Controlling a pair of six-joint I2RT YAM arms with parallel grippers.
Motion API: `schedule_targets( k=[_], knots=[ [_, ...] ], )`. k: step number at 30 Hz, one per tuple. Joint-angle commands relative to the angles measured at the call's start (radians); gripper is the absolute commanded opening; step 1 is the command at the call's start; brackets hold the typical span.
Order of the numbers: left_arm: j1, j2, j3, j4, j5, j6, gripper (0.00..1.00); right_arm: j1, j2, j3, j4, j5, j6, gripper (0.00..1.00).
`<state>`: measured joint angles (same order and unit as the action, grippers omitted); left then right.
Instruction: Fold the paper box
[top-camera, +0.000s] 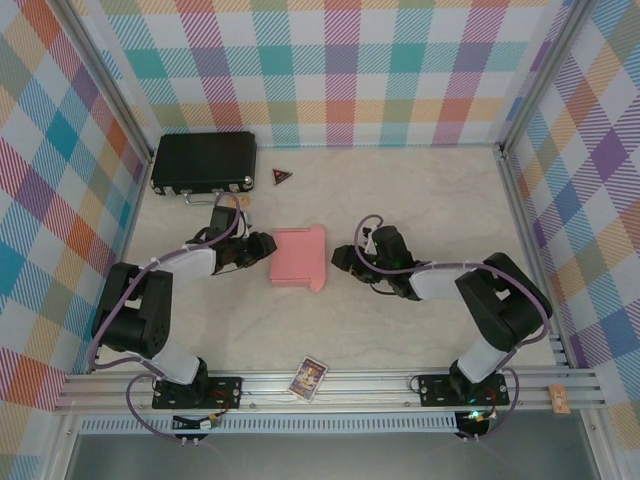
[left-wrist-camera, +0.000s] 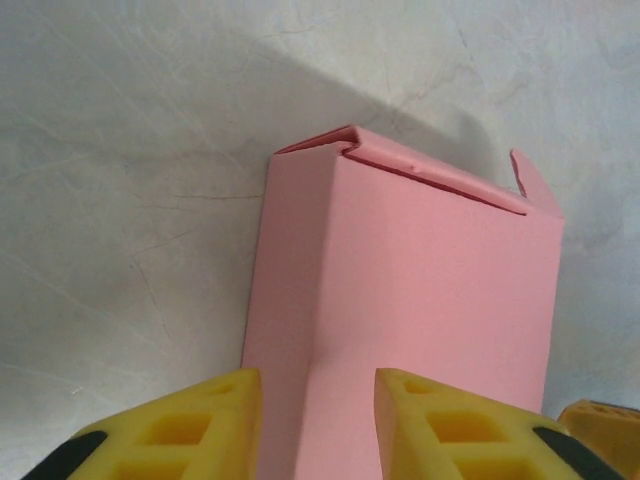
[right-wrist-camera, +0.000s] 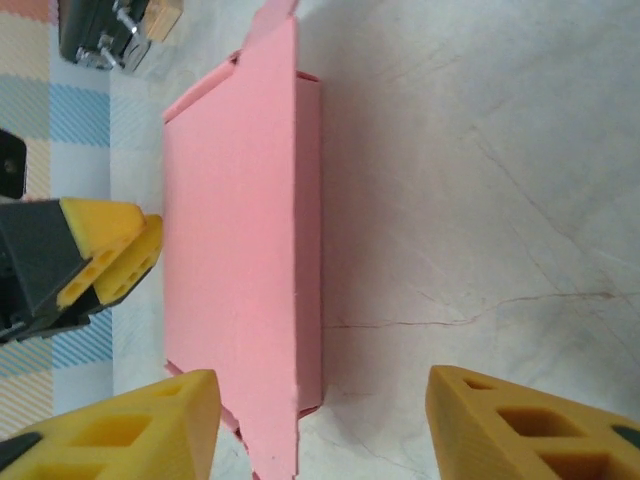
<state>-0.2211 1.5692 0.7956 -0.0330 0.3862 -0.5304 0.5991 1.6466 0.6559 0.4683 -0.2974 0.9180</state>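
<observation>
Robot lab cell, plaid walls (top-camera: 340, 60), aluminium frame (top-camera: 330, 385)

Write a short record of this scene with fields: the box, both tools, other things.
box: pink thin-card paper box, folded to a flat rectangular shape, lying mid-table, a small flap sticking out
left arm: left tool open, at the box's left side
right arm: right tool open wide, at the box's right side
others: black hard case with metal latches, far left; small picture card, near edge
</observation>
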Motion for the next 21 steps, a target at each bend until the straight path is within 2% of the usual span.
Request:
schedule_targets(
  k=[1,4,9,15,18,21],
  knots=[
    [-0.005,-0.028,0.018,-0.027,-0.003,0.039,0.41,-0.002,0.058,0.106,-0.073,-0.110,-0.108,0.60],
    [-0.004,-0.006,0.017,-0.026,-0.003,0.047,0.42,-0.002,0.127,0.162,-0.055,-0.120,-0.108,0.61],
    [-0.004,0.031,-0.002,-0.001,0.004,0.052,0.45,-0.001,0.181,0.241,-0.145,-0.059,-0.120,0.61],
    [-0.005,0.092,-0.002,0.046,0.061,0.051,0.45,0.001,0.293,0.331,-0.136,-0.158,-0.119,0.61],
    [-0.005,0.110,-0.001,0.052,0.067,0.053,0.40,0.001,0.329,0.350,-0.099,-0.195,-0.105,0.60],
    [-0.005,0.125,-0.007,0.062,0.073,0.047,0.26,0.002,0.352,0.365,-0.051,-0.243,-0.087,0.58]
  ],
)
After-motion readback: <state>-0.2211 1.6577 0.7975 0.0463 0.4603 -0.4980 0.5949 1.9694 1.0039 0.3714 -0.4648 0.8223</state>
